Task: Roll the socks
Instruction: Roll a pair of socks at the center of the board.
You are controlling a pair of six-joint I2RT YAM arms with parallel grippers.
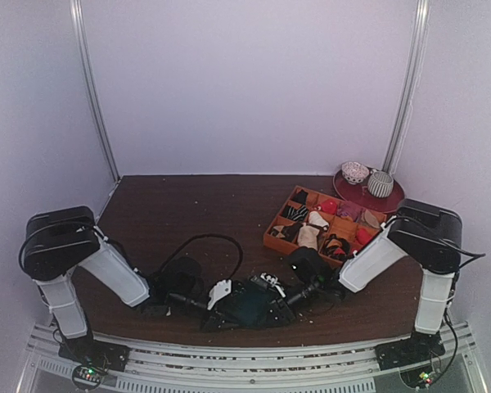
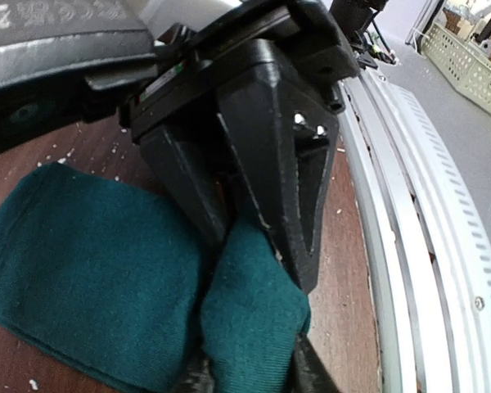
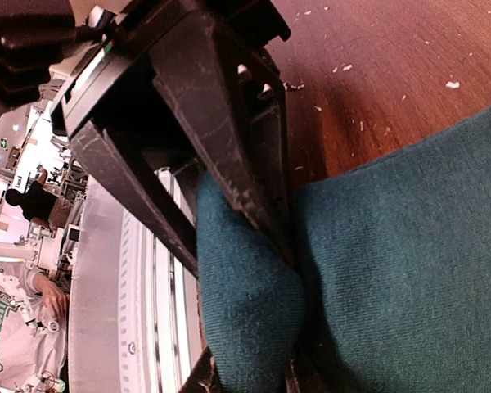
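Note:
The dark teal socks [image 1: 247, 304] lie bunched on the brown table near its front edge, between the two arms. A small white patch shows on my left gripper. My left gripper [image 1: 206, 314] comes in from the left. In the left wrist view its fingers [image 2: 250, 360] are shut on a raised fold of the socks [image 2: 90, 262]. My right gripper [image 1: 285, 301] reaches in from the right. In the right wrist view its fingers [image 3: 250, 364] pinch another fold of the socks [image 3: 409, 246]. Both pinches sit close to the metal rail.
An orange compartment tray [image 1: 270, 240] with several rolled socks stands right of centre. Behind it is a dark red plate [image 1: 368, 199] bearing two small patterned bowls. A black cable [image 1: 204, 239] loops over the table behind the left gripper. A slotted metal rail [image 1: 254, 362] runs along the front edge.

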